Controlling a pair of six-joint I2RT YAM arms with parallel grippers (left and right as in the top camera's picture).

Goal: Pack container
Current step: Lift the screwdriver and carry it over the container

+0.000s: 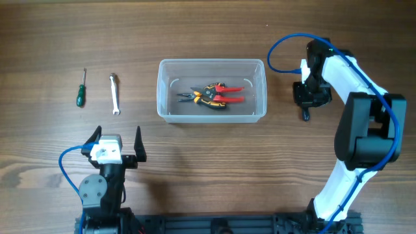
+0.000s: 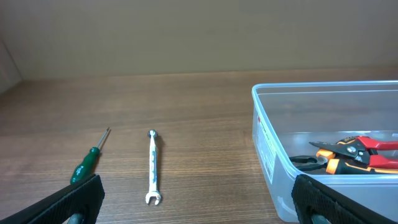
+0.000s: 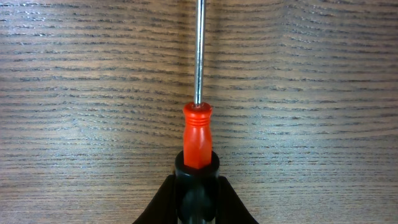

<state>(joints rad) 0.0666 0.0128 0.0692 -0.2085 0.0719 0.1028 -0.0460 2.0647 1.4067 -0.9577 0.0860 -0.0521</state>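
The red-handled screwdriver (image 3: 197, 134) is clamped by the middle of its handle between the closed jaws of the right gripper (image 3: 197, 179). Its steel shaft points straight ahead of the fingers over the wooden table (image 3: 74, 93). Whether the tool is touching the wood cannot be told.

The container (image 1: 211, 62) is found to this gripper's left, near but apart, and pliers (image 1: 211, 95) are already laid in it. For the step to be done well, the tool is best raised above the thick rim before being carried left. It is then lowered onto bare floor beside the pliers, with the shaft aligned to the bin's long side. Only the handle's middle is gripped, so swinging is best avoided.

The left gripper (image 1: 118, 135) is held wide apart and empty. Ahead of it, a green-handled screwdriver (image 1: 80, 90) and a small wrench (image 1: 115, 94) are waiting.
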